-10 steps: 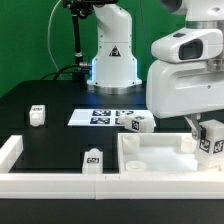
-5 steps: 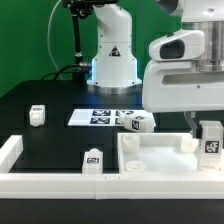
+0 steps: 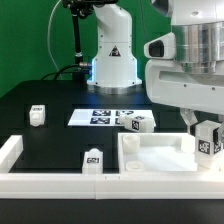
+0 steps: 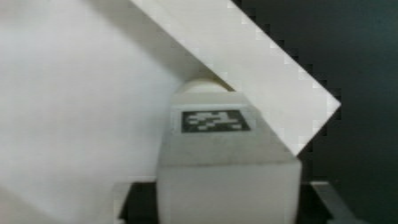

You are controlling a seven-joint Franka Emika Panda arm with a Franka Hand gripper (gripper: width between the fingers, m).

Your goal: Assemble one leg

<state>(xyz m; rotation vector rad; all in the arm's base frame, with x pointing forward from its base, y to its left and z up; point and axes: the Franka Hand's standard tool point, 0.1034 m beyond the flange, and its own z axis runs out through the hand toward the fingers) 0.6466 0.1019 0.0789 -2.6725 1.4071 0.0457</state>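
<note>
The end effector (image 3: 208, 148) is closed on a small white stubby plastic leg (image 3: 209, 139) with a black-and-white tag, holding it upright at a corner of the big white square tray-like tabletop (image 3: 155, 159).

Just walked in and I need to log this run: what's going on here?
A Panda arm is putting furniture together. Its claw is shut on one small white leg, holding it upright over the corner of the white tabletop at the exterior view's right. Three other legs sit loose on the black table, one of them beside the marker board. None looks attached yet.
</note>
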